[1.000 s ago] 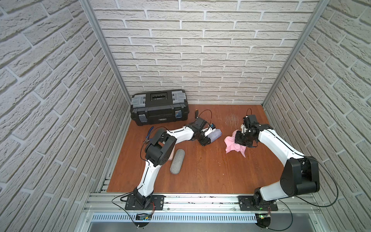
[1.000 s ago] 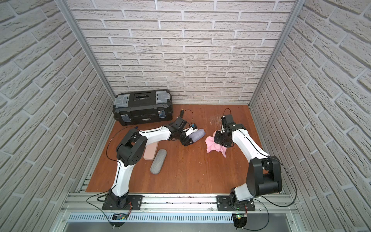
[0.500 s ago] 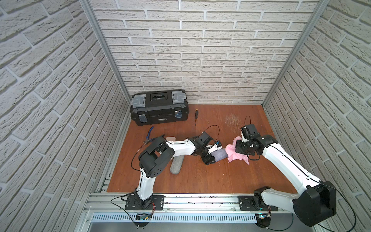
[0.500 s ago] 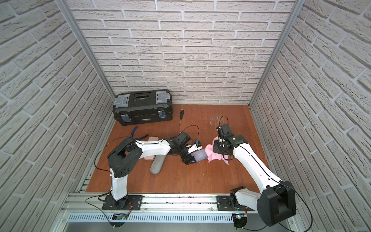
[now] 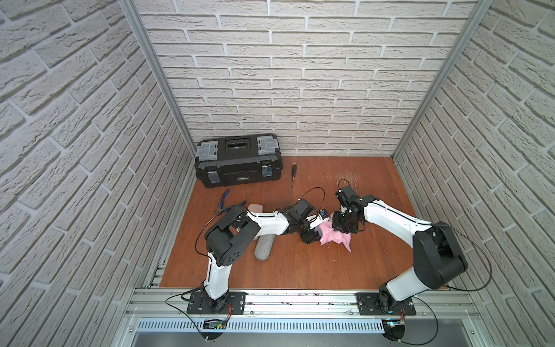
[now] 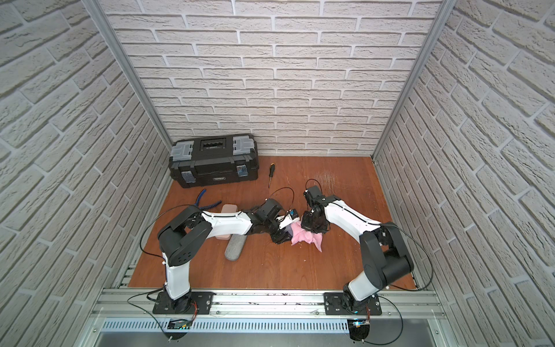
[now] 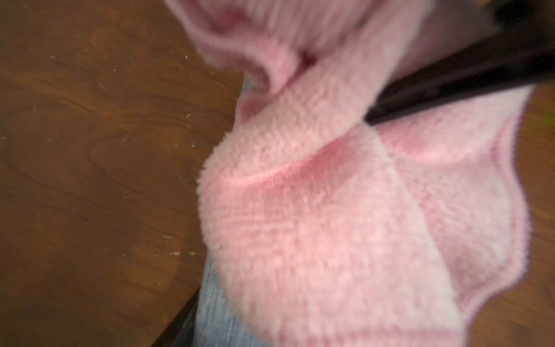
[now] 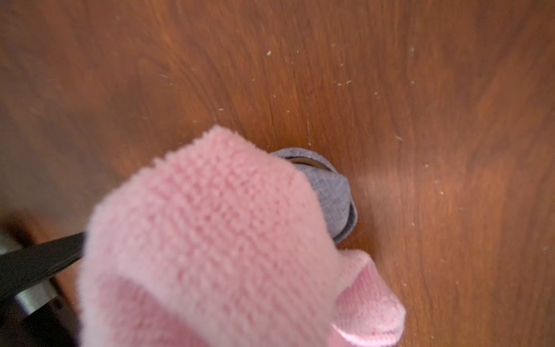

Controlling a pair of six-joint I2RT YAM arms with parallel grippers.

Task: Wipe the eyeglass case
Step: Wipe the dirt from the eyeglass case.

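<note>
Right gripper (image 5: 341, 229) tight on pink cloth (image 5: 332, 238), now over, not beside, eyeglass case (image 8: 333, 192) held in left gripper (image 5: 313, 232).

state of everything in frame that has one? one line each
left gripper: shut on lavender eyeglass case
right gripper: shut on pink cloth
lavender eyeglass case: held, mostly covered by the cloth
pink cloth: bunched, draped over the held case
toolbox: lid closed
grey case: closed, lying flat, not gripped

One toolbox (image 5: 238, 163); beside it, one screwdriver (image 5: 293, 175) and one pliers (image 5: 224, 200). Farther from it, three cases (grey case (image 5: 264, 248), pink case (image 5: 256, 207), lilac case (image 8: 330, 192)) and one cloth (image 5: 333, 237).
</note>
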